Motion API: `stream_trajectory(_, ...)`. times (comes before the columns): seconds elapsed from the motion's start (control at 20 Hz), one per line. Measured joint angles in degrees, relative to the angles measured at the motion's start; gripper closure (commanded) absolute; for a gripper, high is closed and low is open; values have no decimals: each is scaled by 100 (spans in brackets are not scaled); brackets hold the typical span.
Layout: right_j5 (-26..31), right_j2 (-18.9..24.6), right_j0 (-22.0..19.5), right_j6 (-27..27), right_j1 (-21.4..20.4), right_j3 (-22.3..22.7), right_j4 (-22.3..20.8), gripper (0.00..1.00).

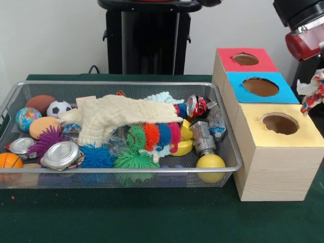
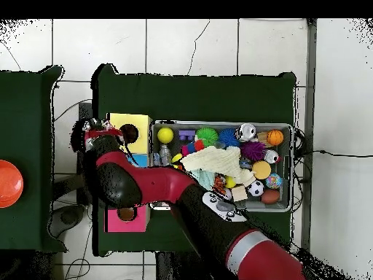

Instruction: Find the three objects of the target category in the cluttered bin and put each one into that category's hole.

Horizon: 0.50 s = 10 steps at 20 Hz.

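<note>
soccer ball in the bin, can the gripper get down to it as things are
Probably yes. The soccer ball lies uncovered at the bin's far edge, beside the cream cloth but not under it. The gripper hangs beyond the boxes holding something crumpled, which it must drop first.

Green-covered table [image 1: 152, 217], white wall [image 1: 50, 35], pale tiled floor [image 2: 189, 44]

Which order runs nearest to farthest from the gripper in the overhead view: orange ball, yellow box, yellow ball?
From the gripper:
1. yellow box, right beside it.
2. yellow ball, at the bin end next to that box.
3. orange ball, at the bin's opposite end.
</note>
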Motion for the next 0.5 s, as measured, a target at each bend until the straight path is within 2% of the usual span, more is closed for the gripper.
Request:
stream_trajectory(0.1,-208,-1,-1,0,176,94,-99,100)
stream_trajectory(0.5,-329,-1,-4,0,557,217,-367,100)
